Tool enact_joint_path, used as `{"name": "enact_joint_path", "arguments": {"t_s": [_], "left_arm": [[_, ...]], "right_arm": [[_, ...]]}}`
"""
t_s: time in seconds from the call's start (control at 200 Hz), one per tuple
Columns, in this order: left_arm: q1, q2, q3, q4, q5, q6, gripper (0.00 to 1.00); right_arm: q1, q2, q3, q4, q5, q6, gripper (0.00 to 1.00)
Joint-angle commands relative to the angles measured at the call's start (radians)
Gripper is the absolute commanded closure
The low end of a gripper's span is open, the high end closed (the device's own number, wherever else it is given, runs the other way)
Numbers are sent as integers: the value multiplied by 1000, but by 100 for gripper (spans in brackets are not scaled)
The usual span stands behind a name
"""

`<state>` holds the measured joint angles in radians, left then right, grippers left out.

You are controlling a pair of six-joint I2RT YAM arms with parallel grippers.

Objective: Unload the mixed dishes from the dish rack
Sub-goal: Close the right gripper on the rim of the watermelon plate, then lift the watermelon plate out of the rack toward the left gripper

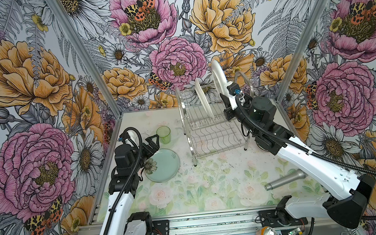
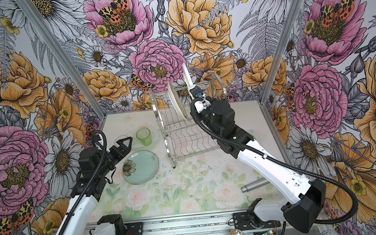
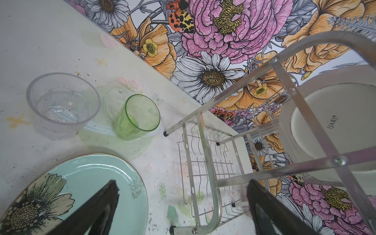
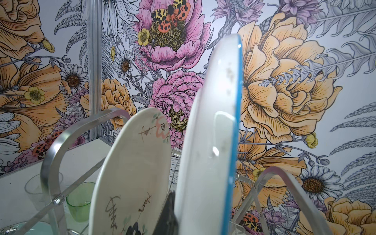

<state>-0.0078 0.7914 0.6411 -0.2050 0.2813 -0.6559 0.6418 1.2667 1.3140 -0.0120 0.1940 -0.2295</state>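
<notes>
Dish rack [image 1: 206, 123]; white plate [image 1: 217, 76] clamped by right end effector [image 1: 223, 96]; contact mostly hidden

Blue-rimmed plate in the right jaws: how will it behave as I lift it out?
Glossy glaze, pinched only at its lower edge, so the blue-rimmed plate may slip or swing. It looks rigid and probably brittle; a knock on the rack or the cream plate beside it could chip it.

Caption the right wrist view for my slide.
Right claw grips a blue-rimmed white plate beside the cream plate standing in the dish rack.
</notes>
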Motion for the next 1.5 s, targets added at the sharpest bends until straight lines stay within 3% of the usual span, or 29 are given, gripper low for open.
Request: {"name": "enact_joint_path", "arguments": {"t_s": [0.0, 0.34, 0.886, 1.171, 1.496], "left_arm": [[8, -23, 15, -3, 23, -9, 1], [2, -64, 69, -47, 34, -10, 1], [0, -275, 96, -127, 44, -59, 1], [2, -323, 107, -159, 31, -58, 1], [6, -353, 132, -153, 57, -55, 1]], "right_arm": [[18, -62, 5, 168, 43, -66, 100], [86, -62, 25, 202, 66, -167, 100], [326, 1, 68, 276, 243, -562, 100], [395, 28, 69, 330, 306, -676, 100], [446, 71, 69, 390, 398, -890, 100]]}}
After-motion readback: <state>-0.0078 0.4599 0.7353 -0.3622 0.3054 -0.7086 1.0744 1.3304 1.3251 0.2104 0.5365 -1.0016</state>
